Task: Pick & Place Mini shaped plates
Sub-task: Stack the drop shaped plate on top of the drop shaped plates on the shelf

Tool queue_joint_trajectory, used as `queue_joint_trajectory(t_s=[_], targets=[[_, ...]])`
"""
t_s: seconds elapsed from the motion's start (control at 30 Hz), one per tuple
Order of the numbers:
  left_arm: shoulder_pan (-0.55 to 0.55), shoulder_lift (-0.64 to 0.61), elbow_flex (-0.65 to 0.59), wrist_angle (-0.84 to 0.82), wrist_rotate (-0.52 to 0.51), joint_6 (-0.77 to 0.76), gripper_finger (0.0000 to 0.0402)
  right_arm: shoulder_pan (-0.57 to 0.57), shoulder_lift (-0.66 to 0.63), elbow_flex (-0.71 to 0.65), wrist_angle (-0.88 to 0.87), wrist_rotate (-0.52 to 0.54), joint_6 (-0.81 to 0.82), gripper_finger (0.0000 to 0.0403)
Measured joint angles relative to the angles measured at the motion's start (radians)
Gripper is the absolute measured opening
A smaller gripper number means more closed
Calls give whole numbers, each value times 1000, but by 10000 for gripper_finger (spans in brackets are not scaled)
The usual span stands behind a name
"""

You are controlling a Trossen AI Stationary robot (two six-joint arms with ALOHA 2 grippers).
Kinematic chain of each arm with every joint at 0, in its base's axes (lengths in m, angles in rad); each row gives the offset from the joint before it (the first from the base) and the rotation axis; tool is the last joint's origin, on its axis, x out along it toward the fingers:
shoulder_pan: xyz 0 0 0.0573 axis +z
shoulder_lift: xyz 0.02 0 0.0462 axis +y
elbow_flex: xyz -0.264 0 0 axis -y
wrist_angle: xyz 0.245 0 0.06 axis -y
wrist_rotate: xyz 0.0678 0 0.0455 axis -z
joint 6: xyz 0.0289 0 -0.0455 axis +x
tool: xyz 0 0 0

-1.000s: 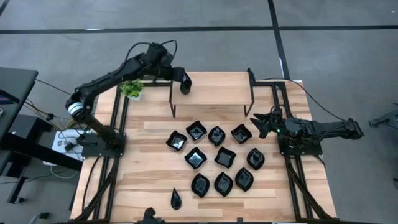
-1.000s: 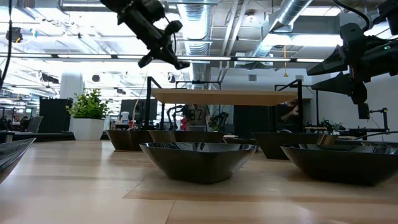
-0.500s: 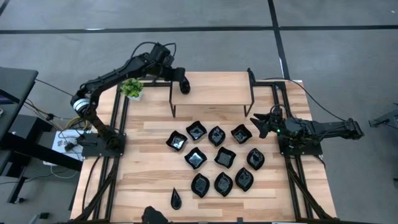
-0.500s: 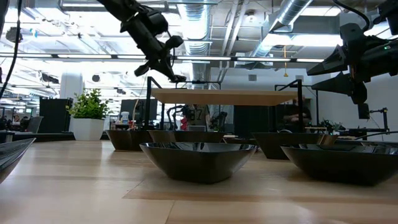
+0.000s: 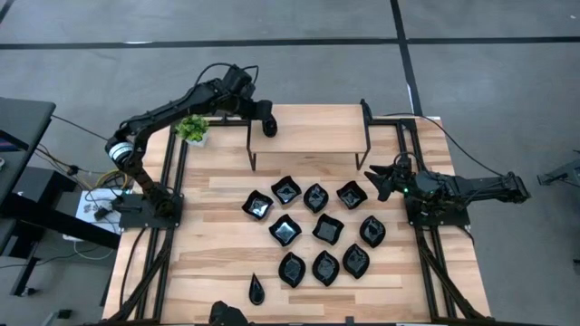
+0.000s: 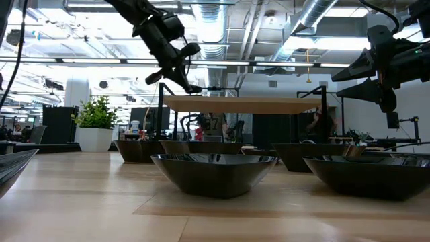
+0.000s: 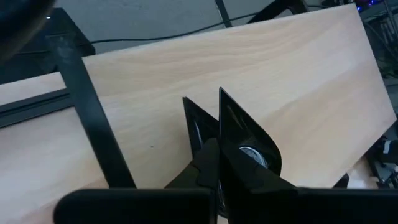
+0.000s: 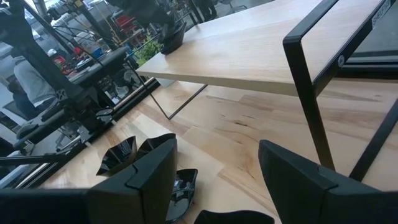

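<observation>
Black plate (image 7: 239, 140) being held pinched on edge in the left end effector (image 5: 268, 125), hovering just above the left part of the raised wooden shelf (image 5: 308, 131) at the upper middle of the high view. Remaining plates (image 5: 314, 231) lying clustered on the table (image 5: 208, 235) below the shelf in the frame's centre, with one slim teardrop plate (image 5: 256, 290) sitting apart at the lower left of the cluster.

Judging the step as placing: lowering slowly until the plate's underside is meeting the shelf board, tilting it flat before letting go, keeping it well inside the shelf edge so nothing is sliding off.

Right end effector (image 5: 379, 181) waiting at the right edge of the table, fingers half open and holding nothing, near the right-hand plates.

Standing close by: the shelf's black metal leg (image 7: 93, 118) just beside the held plate, worth avoiding while descending. Small green plant (image 5: 191, 129) sitting at the upper left corner of the table, under the left arm, apart from the drop spot.
</observation>
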Motion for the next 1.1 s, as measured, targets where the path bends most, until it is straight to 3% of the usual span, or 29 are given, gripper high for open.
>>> queue_joint_trajectory(t_s=[1.1], targets=[[-33, 6, 0, -10, -62, 1, 3, 0, 0, 0, 0, 0, 1, 221]])
